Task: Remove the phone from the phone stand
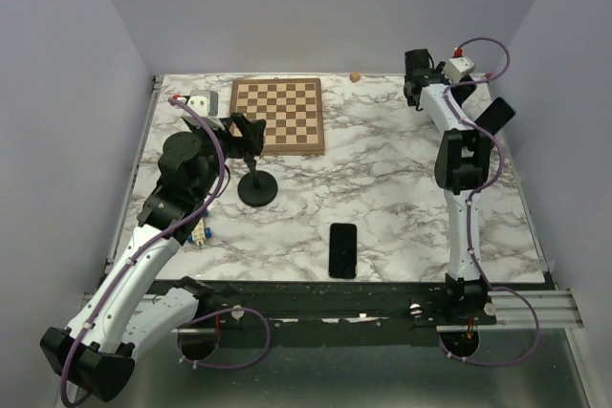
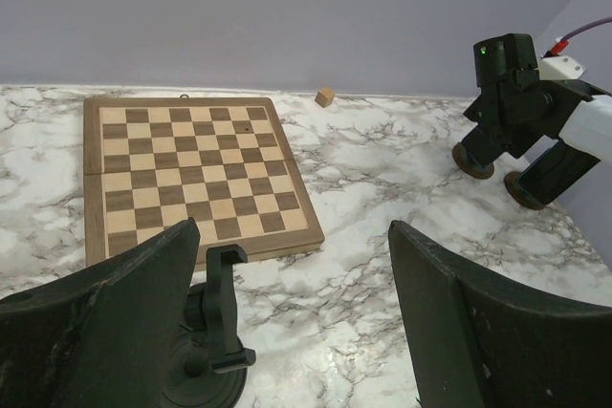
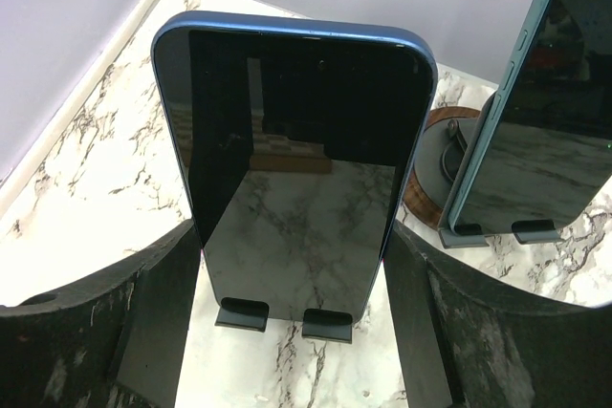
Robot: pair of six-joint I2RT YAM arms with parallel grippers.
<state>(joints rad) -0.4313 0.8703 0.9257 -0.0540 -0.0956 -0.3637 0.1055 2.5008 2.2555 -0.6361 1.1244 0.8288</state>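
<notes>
A blue-edged phone (image 3: 296, 160) with a dark screen leans upright on a grey phone stand (image 3: 241, 314), its bottom edge resting in the two lips. My right gripper (image 3: 292, 236) straddles it, and its fingers (image 3: 143, 312) press against both side edges low down. In the top view the right gripper (image 1: 418, 88) is at the far right back of the table, and this phone is hidden under it. My left gripper (image 2: 292, 236) hangs open and empty beside an empty black clamp stand (image 2: 220, 312).
A second phone (image 3: 545, 121) leans on its own stand just to the right, also visible as the second phone (image 1: 495, 117). A black phone (image 1: 342, 249) lies flat near the front. A chessboard (image 1: 277, 114) and a small wooden cube (image 1: 355, 75) sit at the back.
</notes>
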